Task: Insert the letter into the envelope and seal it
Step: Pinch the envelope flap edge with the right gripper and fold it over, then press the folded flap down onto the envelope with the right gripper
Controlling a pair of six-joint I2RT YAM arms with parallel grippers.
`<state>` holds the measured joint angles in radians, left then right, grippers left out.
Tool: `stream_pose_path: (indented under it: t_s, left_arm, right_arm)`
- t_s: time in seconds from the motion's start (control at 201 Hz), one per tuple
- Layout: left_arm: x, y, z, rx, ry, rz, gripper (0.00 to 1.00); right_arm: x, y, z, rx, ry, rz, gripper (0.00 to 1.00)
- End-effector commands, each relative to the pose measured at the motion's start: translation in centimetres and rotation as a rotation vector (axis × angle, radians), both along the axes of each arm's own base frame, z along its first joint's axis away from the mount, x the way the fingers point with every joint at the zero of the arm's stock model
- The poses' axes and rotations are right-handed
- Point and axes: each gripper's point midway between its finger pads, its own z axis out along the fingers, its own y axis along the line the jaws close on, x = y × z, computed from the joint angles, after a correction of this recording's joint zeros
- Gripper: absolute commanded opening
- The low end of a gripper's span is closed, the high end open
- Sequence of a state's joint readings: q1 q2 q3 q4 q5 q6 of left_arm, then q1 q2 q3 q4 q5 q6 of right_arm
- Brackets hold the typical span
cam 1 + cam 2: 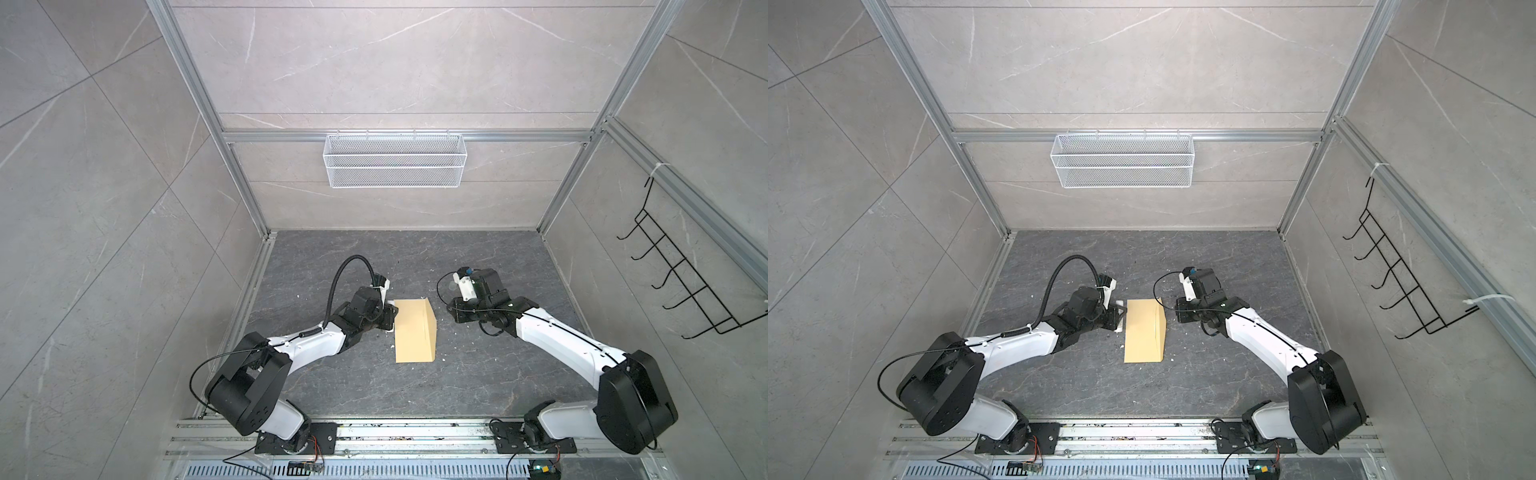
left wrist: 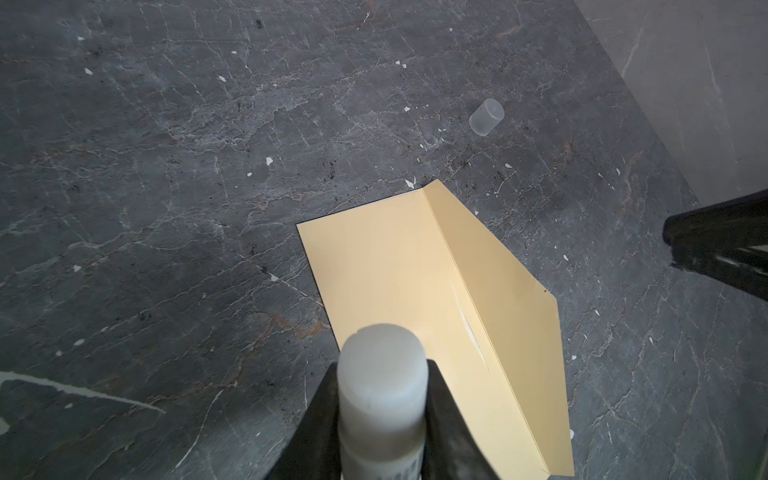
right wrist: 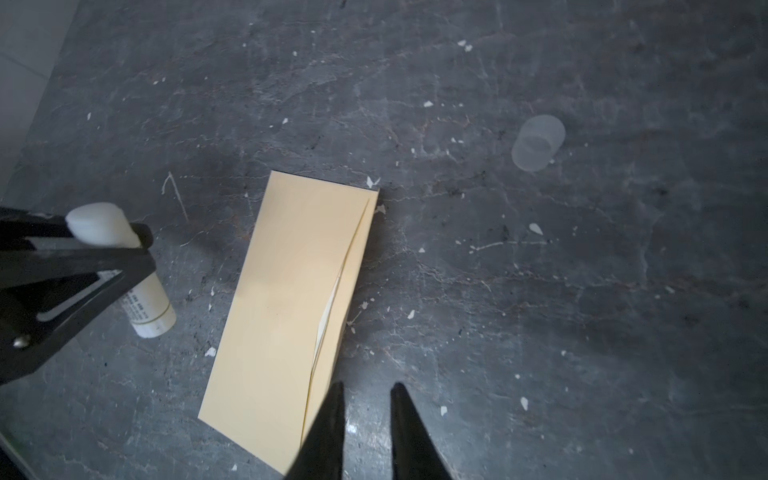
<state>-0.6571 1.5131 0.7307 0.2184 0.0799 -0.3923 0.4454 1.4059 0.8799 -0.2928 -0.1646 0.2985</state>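
**Fig.** Envelope (image 1: 412, 334) flat on the desk (image 1: 374, 386), mid-scene, long axis running near to far, with its flap (image 2: 498, 291) half raised along the right long edge. The left pincer (image 2: 382, 386) pinches an uncapped glue stick (image 3: 99, 224) just beside the left long edge, so the stick must probably cross rightward to the flap. The right pincer (image 3: 368, 399), slightly spread and empty, stands on the flap side. The paper is plain yellow-tan. A pale sliver in the mouth is probably the letter (image 3: 326, 320).

Envelope (image 1: 415, 330) lies mid-table (image 1: 374, 395), between my grippers. My left gripper (image 2: 382, 370), with the glue stick (image 2: 382, 399) in it, sits just beside its left edge. My right gripper (image 3: 368, 390) is off its right side, and the cap (image 2: 486, 117) lies behind, to the right.
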Motion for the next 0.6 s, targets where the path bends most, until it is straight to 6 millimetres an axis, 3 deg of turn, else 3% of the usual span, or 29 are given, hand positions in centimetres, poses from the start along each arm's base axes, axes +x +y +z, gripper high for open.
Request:
stream_pose_path:
  t_s: [0.0, 0.234, 0.598]
  left_arm:
    - [1.2, -1.6, 1.7, -0.066, -0.036, -0.009, 0.0]
    - [1.3, -1.6, -0.5, -0.041, 0.007, 0.001, 0.0]
    - [1.4, -2.0, -2.6, -0.033, 0.052, -0.001, 0.0]
  right_arm:
    - [0.2, 0.6, -1.8, 0.041, 0.057, -0.04, 0.11]
    - [0.4, 2.4, -4.1, 0.113, 0.143, -0.019, 0.02]
    - [0.4, 4.6, -5.8, 0.196, 0.209, -0.009, 0.01]
